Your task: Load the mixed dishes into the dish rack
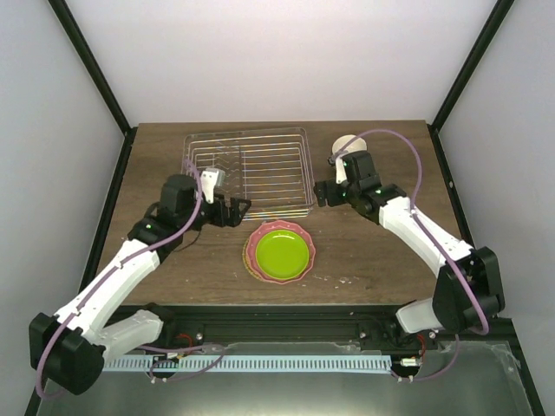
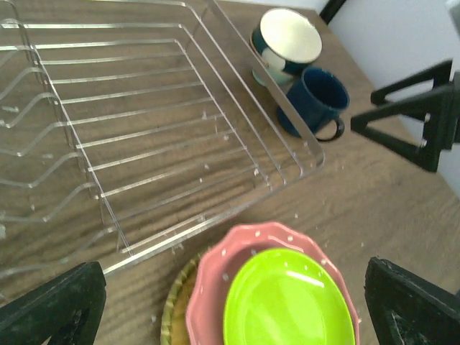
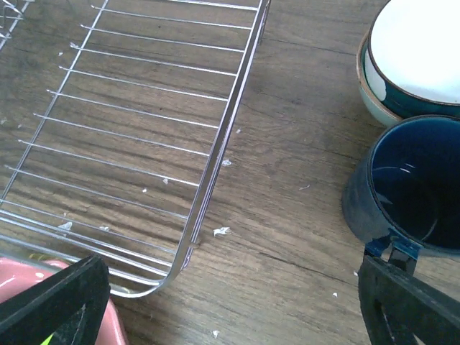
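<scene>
Rack (image 1: 247, 173) empty, so first pick. L claw (image 1: 236, 211) & R claw (image 1: 323, 192) both wide, holding nothing. Next: R claw lines up on blue mug (image 3: 410, 187) rim, right of rack, then closes

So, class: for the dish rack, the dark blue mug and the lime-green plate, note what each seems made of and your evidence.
The dish rack: bare metal wire, shiny silver; thin rods glint. The dark blue mug: probably glazed ceramic; thick wall, glossy reflections inside. The lime-green plate: smooth, glossy; plastic or glazed ceramic, cannot tell.
</scene>
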Robot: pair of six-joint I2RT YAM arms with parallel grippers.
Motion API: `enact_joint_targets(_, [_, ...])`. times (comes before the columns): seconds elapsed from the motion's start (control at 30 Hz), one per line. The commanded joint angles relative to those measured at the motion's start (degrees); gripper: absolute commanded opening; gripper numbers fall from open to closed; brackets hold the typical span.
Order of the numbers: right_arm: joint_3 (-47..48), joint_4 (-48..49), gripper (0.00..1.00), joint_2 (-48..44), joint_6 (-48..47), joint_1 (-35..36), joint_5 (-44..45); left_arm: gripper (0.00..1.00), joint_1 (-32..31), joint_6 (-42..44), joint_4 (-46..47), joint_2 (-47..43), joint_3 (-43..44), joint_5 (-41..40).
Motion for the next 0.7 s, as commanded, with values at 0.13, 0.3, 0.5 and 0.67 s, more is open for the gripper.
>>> enact_joint_targets(0.13, [-0.62, -2.02, 0.96, -4.77, -0.54, -0.19, 2.4, 1.0, -5.01, -0.45, -6.43, -5.27, -0.75, -5.9])
enact_joint_targets(0.3, [-1.03, -1.91, 0.96, -4.44, 0.66, -0.23, 0.28, 1.0, -8.76, -2.52, -5.77, -4.83, -3.6, -7.22])
enact_joint_targets(0.5, [-1.66, -2.17, 0.97, -4.24, 0.51, -0.19, 1.58, 1.0, -16.52, -6.77, -0.84, -1.89, -8.04, -9.71])
enact_joint_targets(0.67, [-1.75, -2.13, 0.97, -5.76, 0.67, -0.17, 2.03, 1.0, -20.38, -8.41, 2.28, 3.53, -8.27, -9.72])
